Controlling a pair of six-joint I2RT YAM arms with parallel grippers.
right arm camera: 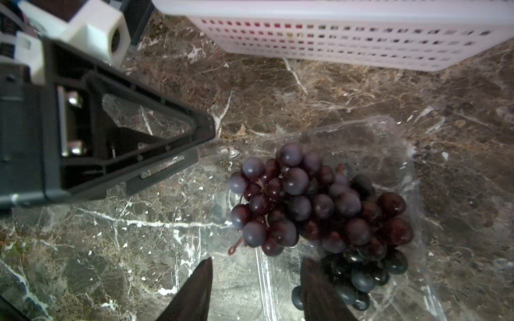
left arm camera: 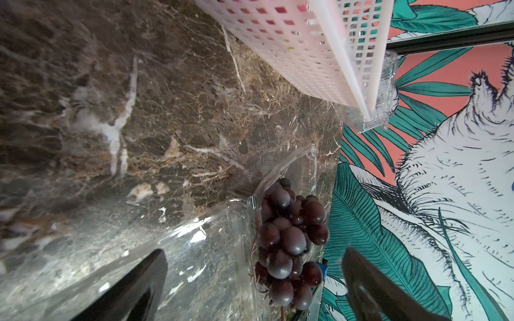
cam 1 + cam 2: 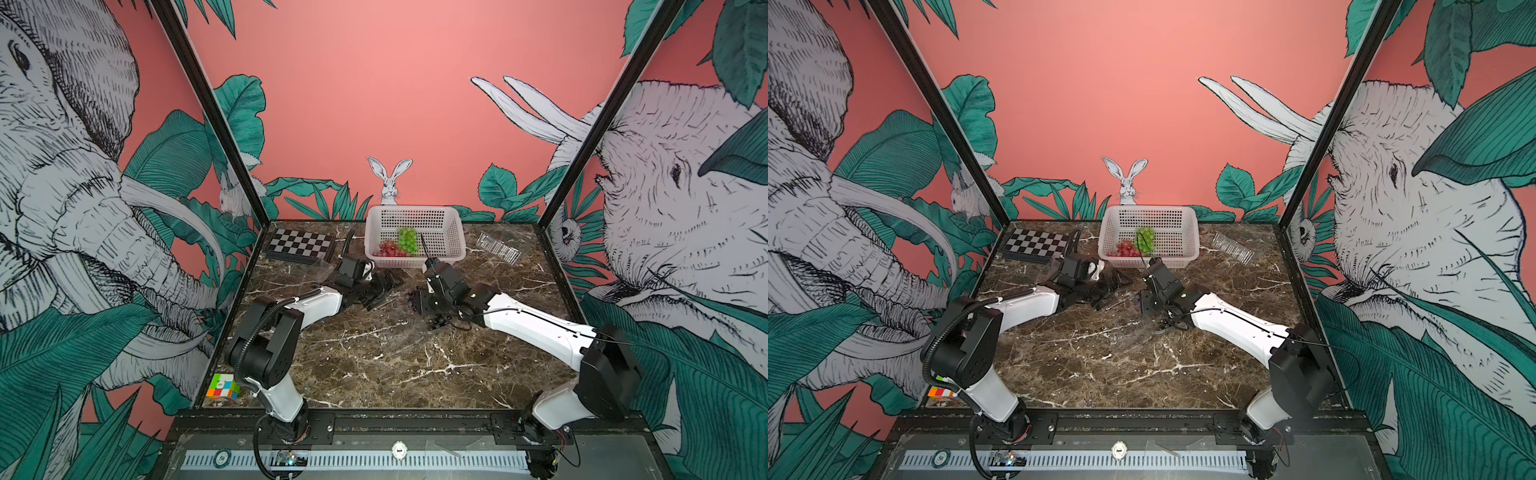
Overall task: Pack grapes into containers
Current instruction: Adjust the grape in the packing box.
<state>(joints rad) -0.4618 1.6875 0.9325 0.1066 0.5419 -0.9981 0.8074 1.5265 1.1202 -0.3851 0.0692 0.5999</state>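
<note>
One dark purple bunch (image 1: 319, 205) lies in an open clear container (image 1: 389, 130) on the marble table (image 1: 83, 250), between the right gripper (image 1: 256, 261), jaws parted and empty, and the left gripper (image 2: 253, 251), spread wide, near the white basket (image 3: 415, 212).

Near half of the dark brown marble tabletop (image 3: 395, 365) is bare, free to cross; at mid-table an open clear plastic punnet (image 1: 389, 133) of dark purple grapes (image 1: 319, 203) is hemmed by the left gripper (image 2: 254, 251), jaws wide, and the right gripper (image 1: 257, 261); just behind, a white perforated plastic basket (image 3: 415, 209) blocks the far middle; a black-and-white chessboard (image 3: 300, 245) fills the far left, a ribbed clear plastic box (image 3: 498, 248) the far right, a multicoloured puzzle cube (image 3: 223, 387) the near left corner.
</note>
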